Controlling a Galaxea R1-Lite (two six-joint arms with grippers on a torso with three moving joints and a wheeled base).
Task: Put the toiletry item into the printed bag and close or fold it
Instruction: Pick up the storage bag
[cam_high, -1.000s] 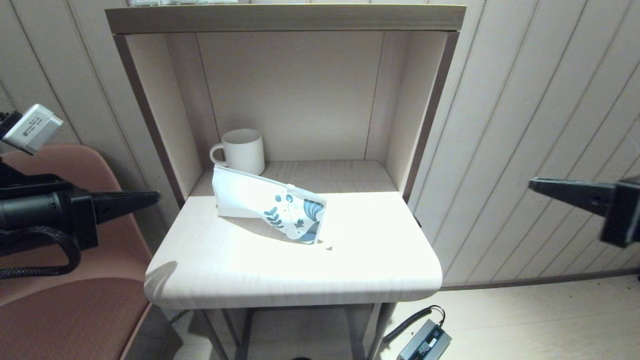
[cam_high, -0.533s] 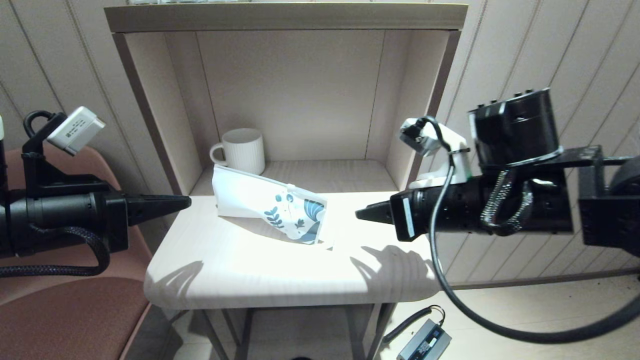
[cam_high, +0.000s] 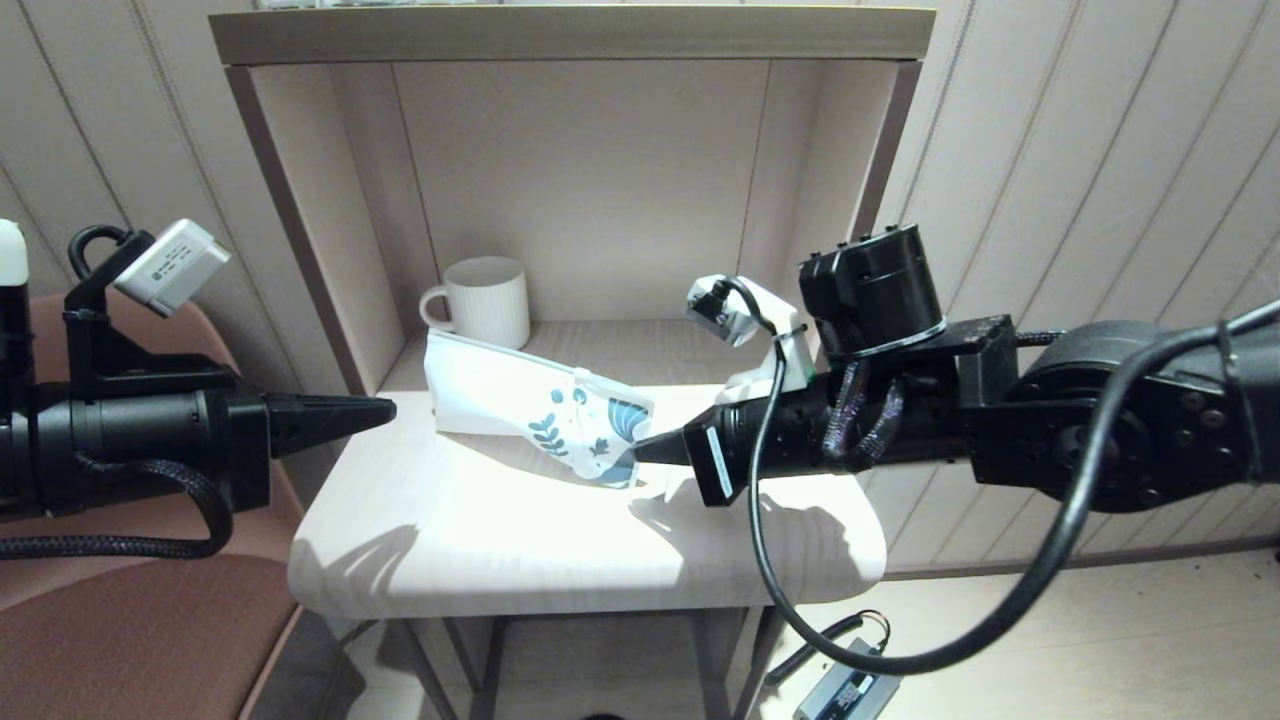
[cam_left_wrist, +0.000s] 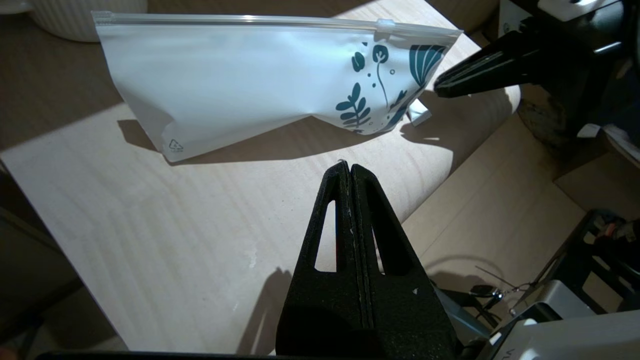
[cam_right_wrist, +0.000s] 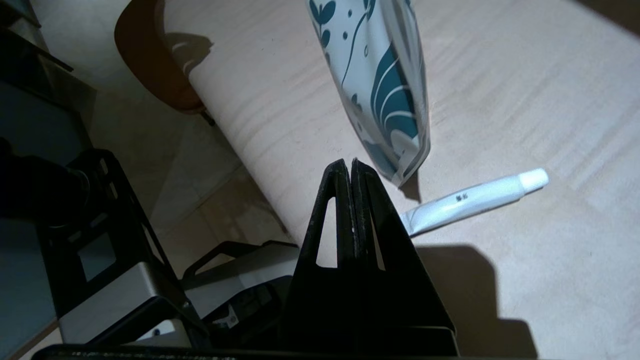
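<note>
A pale wooden table (cam_high: 480, 540) stands under a shelf alcove, and the printed bag (cam_high: 535, 410), a soft white zip pouch with blue leaves at one end, sits propped on edge near its centre, zip edge uppermost. A white ribbed mug (cam_high: 487, 300) stands just behind it at about eleven o'clock. The toiletry item, a small white tube (cam_right_wrist: 470, 200), lies flat on the table just beside the bag's printed end. The right gripper (cam_high: 645, 452), fingers pressed together and empty, points in from three o'clock, its tip near that printed corner. The left gripper (cam_high: 385, 408), also pressed together and empty, hovers at nine o'clock, apart from the bag. The bag looks light, floppy and slippery, best pinched at the stiffer zip edge; the tube seems light and best gripped mid-body
</note>
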